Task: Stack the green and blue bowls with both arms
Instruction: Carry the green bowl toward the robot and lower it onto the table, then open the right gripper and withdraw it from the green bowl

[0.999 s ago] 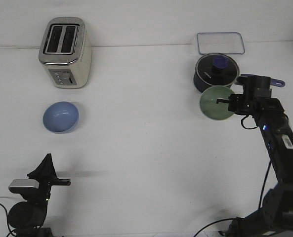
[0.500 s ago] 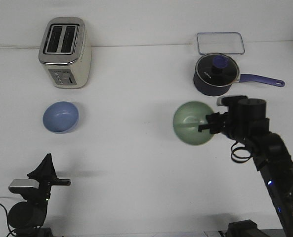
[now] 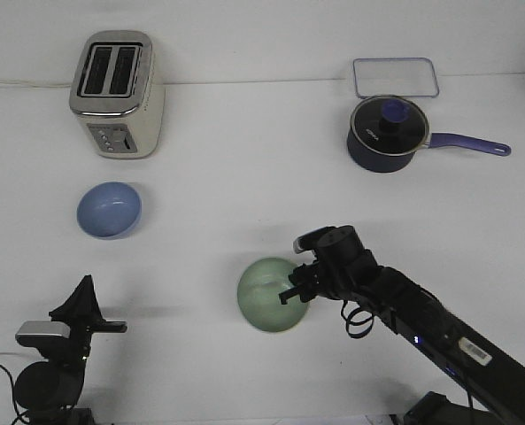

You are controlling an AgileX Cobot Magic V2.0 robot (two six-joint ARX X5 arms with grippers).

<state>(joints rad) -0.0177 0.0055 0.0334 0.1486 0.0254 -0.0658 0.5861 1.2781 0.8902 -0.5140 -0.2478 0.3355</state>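
The pale green bowl is near the table's front middle, with my right gripper shut on its right rim. The bowl tips a little and I cannot tell whether it touches the table. The right arm reaches in from the lower right. The light blue bowl sits upright on the table at the left, below the toaster, far from my right gripper but only a short way beyond my left. My left gripper is parked at the front left corner, pointing about level toward the back with its fingers together and nothing in them.
A silver toaster stands at the back left. A dark navy saucepan with a purple handle sits at the back right, with a clear lidded container behind it.
My right gripper has carried the green bowl from beside the saucepan leftward and toward the front of the table. The blue bowl and the left arm have stayed put.
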